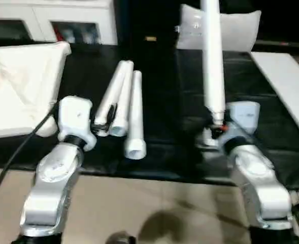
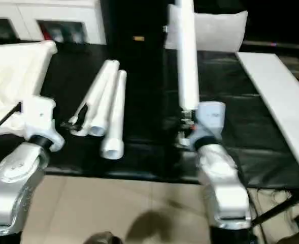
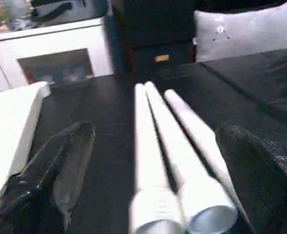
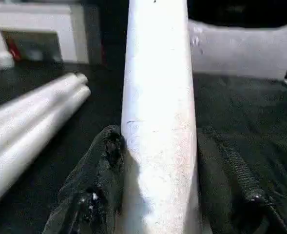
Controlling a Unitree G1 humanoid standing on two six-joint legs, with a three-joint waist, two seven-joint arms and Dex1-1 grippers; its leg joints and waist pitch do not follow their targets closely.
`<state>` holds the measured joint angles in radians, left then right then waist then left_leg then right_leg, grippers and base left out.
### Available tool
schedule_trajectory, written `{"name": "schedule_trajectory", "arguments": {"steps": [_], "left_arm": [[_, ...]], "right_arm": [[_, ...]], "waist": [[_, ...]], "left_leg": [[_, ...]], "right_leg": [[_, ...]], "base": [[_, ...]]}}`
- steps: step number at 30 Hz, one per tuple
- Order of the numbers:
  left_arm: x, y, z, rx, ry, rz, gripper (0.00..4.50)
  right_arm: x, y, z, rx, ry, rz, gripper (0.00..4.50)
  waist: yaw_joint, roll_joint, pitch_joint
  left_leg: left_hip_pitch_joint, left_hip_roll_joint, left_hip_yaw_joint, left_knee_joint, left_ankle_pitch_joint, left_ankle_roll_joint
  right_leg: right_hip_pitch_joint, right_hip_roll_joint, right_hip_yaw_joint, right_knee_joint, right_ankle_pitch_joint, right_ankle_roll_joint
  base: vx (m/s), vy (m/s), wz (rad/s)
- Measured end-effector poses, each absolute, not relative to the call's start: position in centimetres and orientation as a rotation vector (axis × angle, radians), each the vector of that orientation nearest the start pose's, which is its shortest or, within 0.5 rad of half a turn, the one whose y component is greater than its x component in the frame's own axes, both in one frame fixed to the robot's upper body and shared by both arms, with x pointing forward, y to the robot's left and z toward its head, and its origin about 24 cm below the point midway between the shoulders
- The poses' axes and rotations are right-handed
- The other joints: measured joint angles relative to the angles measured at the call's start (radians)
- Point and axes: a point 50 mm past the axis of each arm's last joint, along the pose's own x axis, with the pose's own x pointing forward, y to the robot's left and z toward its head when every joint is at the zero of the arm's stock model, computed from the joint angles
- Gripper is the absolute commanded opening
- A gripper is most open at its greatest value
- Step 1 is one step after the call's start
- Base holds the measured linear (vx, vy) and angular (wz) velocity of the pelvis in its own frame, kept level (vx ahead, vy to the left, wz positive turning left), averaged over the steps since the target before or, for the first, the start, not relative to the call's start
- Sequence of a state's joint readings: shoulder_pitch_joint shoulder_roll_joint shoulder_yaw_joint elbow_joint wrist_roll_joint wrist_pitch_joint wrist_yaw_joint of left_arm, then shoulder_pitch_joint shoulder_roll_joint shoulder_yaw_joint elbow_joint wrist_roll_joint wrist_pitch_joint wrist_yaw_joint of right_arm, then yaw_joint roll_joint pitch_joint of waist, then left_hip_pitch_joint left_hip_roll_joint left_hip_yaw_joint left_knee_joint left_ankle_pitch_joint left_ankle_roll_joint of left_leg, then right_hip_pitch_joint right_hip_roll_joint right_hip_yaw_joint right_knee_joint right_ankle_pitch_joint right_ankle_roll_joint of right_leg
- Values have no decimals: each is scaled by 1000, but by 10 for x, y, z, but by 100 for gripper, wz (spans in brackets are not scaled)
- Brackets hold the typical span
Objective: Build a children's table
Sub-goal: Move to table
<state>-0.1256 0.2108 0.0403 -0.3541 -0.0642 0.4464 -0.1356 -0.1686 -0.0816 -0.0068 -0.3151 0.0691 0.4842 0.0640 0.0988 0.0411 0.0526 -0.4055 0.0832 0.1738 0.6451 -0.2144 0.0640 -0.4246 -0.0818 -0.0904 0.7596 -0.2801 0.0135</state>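
The white table top lies at the far left on the black surface. Three white legs rest side by side in the middle, near ends toward me. My left gripper is open at those near ends; in the left wrist view its fingers stand on either side of the legs. My right gripper is shut on the lower end of a fourth leg, which it holds upright. The right wrist view shows that leg clamped between the black fingers.
A white cabinet with glass doors stands at the back left, and a white cushion at the back centre. A long white board lies along the right side. The black surface's front edge runs just before my forearms.
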Motion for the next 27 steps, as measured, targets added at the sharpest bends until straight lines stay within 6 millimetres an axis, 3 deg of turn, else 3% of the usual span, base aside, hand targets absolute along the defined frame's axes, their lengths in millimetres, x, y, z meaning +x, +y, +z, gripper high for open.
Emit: {"name": "schedule_trajectory", "arguments": {"steps": [1,2,3,4,5,6,7,8,9,10,11,12,13,14,15,16,17,18,19,20,21,22,23,24,25,27], "left_arm": [[267,172,118,152,-29,-138,440],[267,169,117,144,-30,-145,440],[267,164,116,139,-29,-167,440],[266,161,115,136,-29,-178,440],[266,162,113,139,-20,-178,440],[266,162,113,140,-20,-179,440],[266,161,114,141,-23,-185,440],[267,160,116,145,-32,-190,440],[266,161,115,151,-31,-187,440],[266,164,114,157,-24,-180,440],[265,168,113,164,-15,-168,440],[265,171,113,166,-14,-160,440],[265,171,114,167,-18,-158,440],[265,171,114,170,-22,-156,440],[265,171,114,171,-21,-156,440],[265,171,114,172,-21,-157,440],[265,164,110,158,-8,-176,440],[265,160,110,153,-9,-191,440],[264,159,108,151,-3,-193,440],[264,159,108,151,-2,-191,440],[264,159,110,151,-10,-192,440],[265,159,111,153,-16,-190,440],[264,160,110,153,-9,-183,440],[264,163,109,156,-5,-170,440],[264,164,109,159,-5,-162,440],[264,167,110,160,-7,-147,440]], "right_arm": [[274,-146,112,-21,-2,119,189],[273,-148,111,-22,-5,113,189],[271,-150,107,-21,7,102,189],[271,-154,105,-21,17,88,189],[270,-155,104,-19,22,83,189],[270,-155,105,-20,17,83,189],[270,-156,105,-21,14,82,189],[271,-156,105,-22,11,79,189],[270,-156,103,-18,22,79,189],[270,-154,102,-10,28,84,189],[270,-148,101,-5,30,106,189],[269,-144,101,-4,30,121,189],[269,-143,101,-5,28,127,189],[271,-143,104,-10,18,131,189],[272,-143,106,-15,9,134,189],[272,-144,107,-21,5,134,189],[271,-150,105,-35,14,121,189],[271,-153,103,-38,27,110,189],[272,-157,100,-40,46,97,189],[272,-160,100,-43,47,86,189],[272,-161,103,-47,34,85,189],[272,-161,105,-49,26,83,189],[273,-160,106,-44,23,87,189],[273,-156,106,-41,21,102,189],[273,-151,106,-35,20,123,189],[274,-147,108,-36,13,146,189]], "waist": [[-2,-11,0],[-6,-38,4],[-2,-28,1],[-2,-25,1],[-9,-24,2],[-17,-28,5],[-25,-26,5],[-40,-3,4],[-55,-4,5],[-71,-8,6],[-82,3,11],[-91,3,12],[-93,-2,10],[-90,-9,7],[-89,-20,7],[-86,-38,4],[-75,-43,6],[-59,-33,0],[-51,-31,1],[-51,-28,2],[-52,-10,-2],[-59,0,0],[-68,3,2],[-66,7,3],[-64,10,6],[-59,-1,5]], "left_leg": [[0,-16,15,-5,5,8],[-11,-35,32,-5,5,16],[-27,-40,7,48,-8,16],[-52,-51,-63,148,-23,-14],[-50,-44,-124,211,-39,-60],[-31,-20,-141,195,-54,-97],[-6,13,-144,151,-63,-110],[26,56,-137,82,-81,-147],[25,52,-115,68,-69,-125],[30,43,-108,55,-58,-105],[32,31,-105,35,-42,-77],[36,20,-102,22,-32,-60],[40,11,-90,10,-23,-45],[39,-8,-73,-3,-13,-29],[37,-27,-57,-9,-7,-18],[34,-55,-35,-17,-3,-13],[18,-67,-26,5,-11,-5],[0,-70,-53,60,-32,-9],[-19,-64,-112,156,-40,-32],[-6,-25,-138,142,-45,-75],[22,23,-142,61,-48,-88],[24,40,-126,48,-50,-129],[17,32,-126,43,-45,-112],[16,31,-127,42,-44,-108],[14,25,-126,42,-44,-108],[13,14,-119,42,-45,-108]], "right_leg": [[3,9,-6,-15,-6,11],[5,5,18,-31,-2,-7],[0,-2,24,-34,0,-11],[-1,-6,32,-37,9,-6],[5,-26,29,-49,23,5],[9,-42,26,-59,31,12],[13,-49,23,-72,44,20],[27,-55,20,-91,57,29],[31,-53,25,-112,58,28],[32,-49,39,-127,39,-5],[26,-46,38,-107,4,-59],[23,-40,19,-57,-7,-64],[24,-22,10,-24,-10,-63],[31,3,-11,-13,-15,-53],[39,16,-16,-22,-17,-49],[53,25,-2,-55,-16,-44],[42,10,27,-53,-8,-19],[37,7,42,-55,-1,-15],[38,-3,51,-65,12,-3],[42,-12,49,-80,25,7],[43,-10,43,-89,36,4],[44,-11,44,-94,41,2],[43,0,62,-112,40,-27],[48,6,66,-115,36,-49],[55,6,60,-116,37,-51],[72,-5,60,-139,54,-34]], "base": [[-93,120,-12],[-93,120,-12],[-116,139,-4],[-110,175,-20],[-110,175,-20],[-93,210,-36],[-89,280,-16],[-89,280,-16],[-92,287,6],[-88,299,11],[-88,299,11],[-78,305,4],[-78,257,4],[-78,257,4],[-79,213,-8],[-105,192,-3],[-124,308,-19],[-79,210,-12],[-55,214,-23],[-36,97,-7],[-78,204,-4],[-91,231,21],[-91,231,21],[-89,262,18],[-63,216,5],[-54,171,9]]}}
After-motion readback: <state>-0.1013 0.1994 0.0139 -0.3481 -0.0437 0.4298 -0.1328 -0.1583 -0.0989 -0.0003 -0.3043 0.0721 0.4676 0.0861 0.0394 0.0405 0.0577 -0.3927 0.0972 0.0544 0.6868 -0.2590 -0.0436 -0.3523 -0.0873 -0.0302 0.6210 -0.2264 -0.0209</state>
